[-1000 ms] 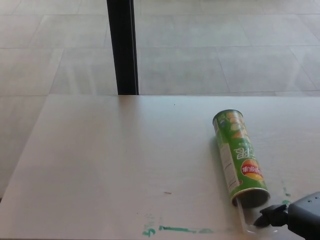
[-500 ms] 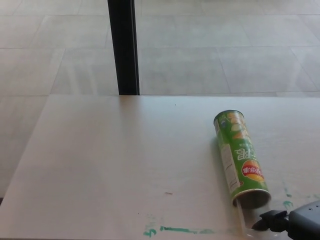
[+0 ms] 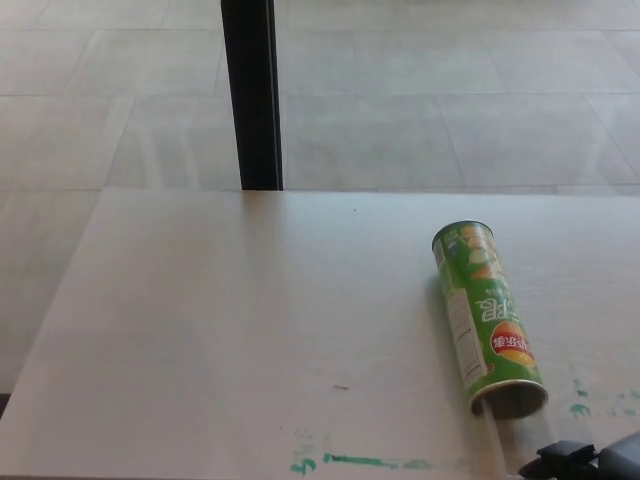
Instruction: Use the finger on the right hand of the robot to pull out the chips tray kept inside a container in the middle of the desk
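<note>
**Only a bit of the right robot hand shows by the open can**

Down on the pale wooden surface (image 3: 220,330) lies a tall green round chips can (image 3: 487,318). It is on its side, toward the right edge of the surface and closer to the near edge than the far one. Its closed top points at the far edge. Its open mouth points at the near edge, and the inside looks dark. The can has a red and yellow badge on its side, near the open end.

A thin clear plastic tray (image 3: 497,440) sticks out of the open mouth and runs toward the near edge. It is hard to see, because it is see-through.

The black right robot hand (image 3: 590,462) peeks in at the near right corner of the surface. Just a small part of it shows, right beside the end of the tray. I cannot tell if it touches the tray, and I cannot tell if its fingers are apart or closed. The left robot hand does not show at all.

Some green marks (image 3: 355,461) are smeared along the near edge, and a few more sit near the right edge. A black upright post (image 3: 251,95) stands past the far edge, on a grey tiled floor (image 3: 420,90).
</note>
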